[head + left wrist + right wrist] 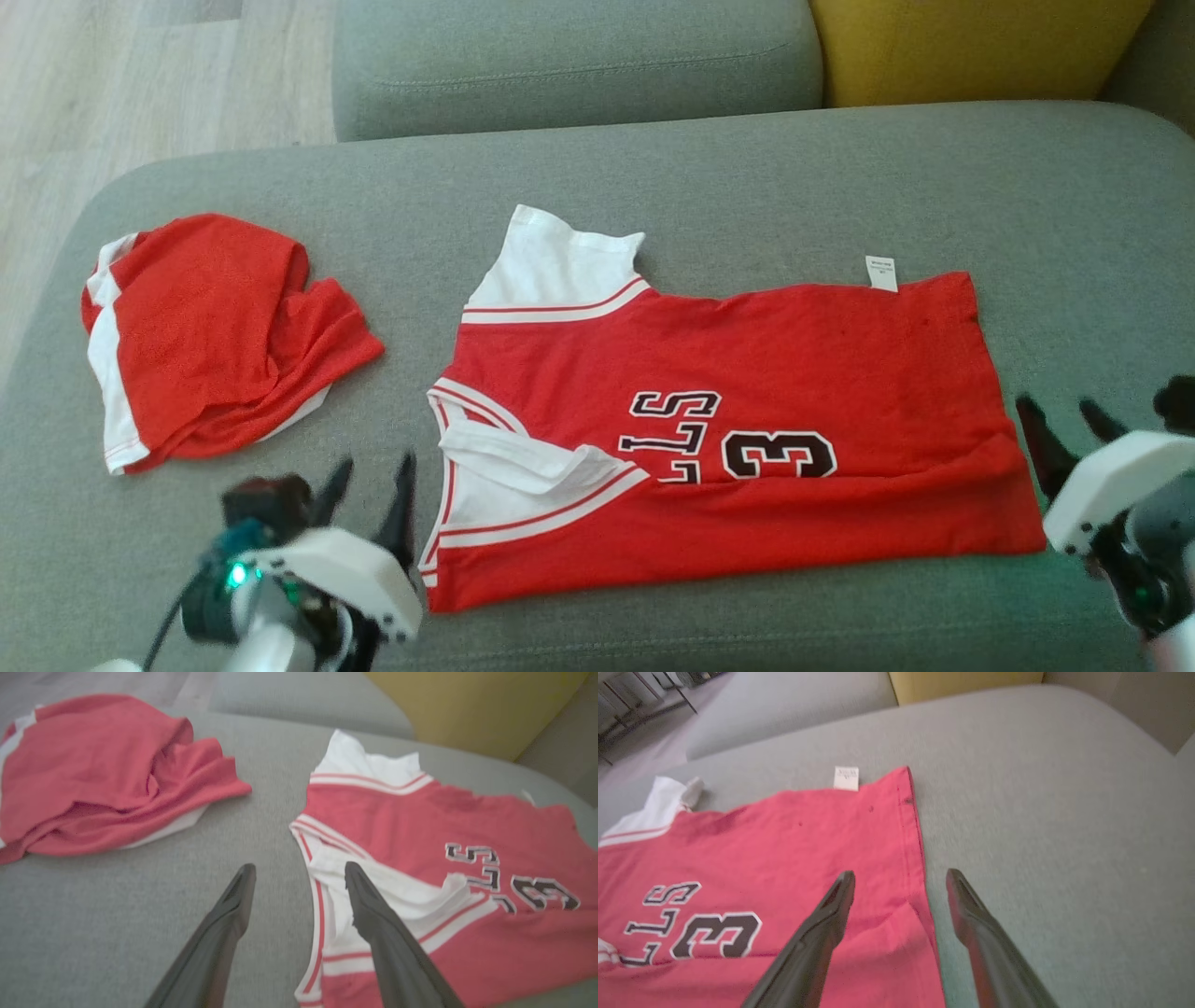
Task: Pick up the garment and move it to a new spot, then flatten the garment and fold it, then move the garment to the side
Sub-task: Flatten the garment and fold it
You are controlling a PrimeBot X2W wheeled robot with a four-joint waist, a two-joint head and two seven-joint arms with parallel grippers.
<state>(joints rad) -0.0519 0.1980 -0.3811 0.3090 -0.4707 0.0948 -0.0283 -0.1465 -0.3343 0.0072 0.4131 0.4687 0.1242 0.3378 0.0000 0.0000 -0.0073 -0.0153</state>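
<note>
Two bare stretches of the sofa seat (747, 168) give you room. One is a broad band between the jersey (728, 373) and the seat's back edge. The other lies off the jersey's hem toward the seat's right edge. Along the front edge you have a thin strip at most, and the gap between the jersey and the crumpled red garment (215, 327) at the seat's left end is narrow.

For writing, you can read black, white-outlined "LS" and a "3" lying sideways on the jersey's chest (the rest of the word is hidden under a flap). A small white label (880, 273) sticks out past the back edge near the hem. Its print is too small to read.

The jersey lies front and centre on the seat, mostly flat, with its shoulders to your left and its hem to your right. It is red with white, red-striped trim. One white shoulder points toward the back edge, and the nearer one is folded over onto the chest.

Your left gripper (373, 462) is spread wide and holding nothing. It straddles the shoulder-end edge, one finger over white trim and one over bare seat. Your right gripper (1055, 404) is likewise wide and empty, straddling the hem's near corner.
</note>
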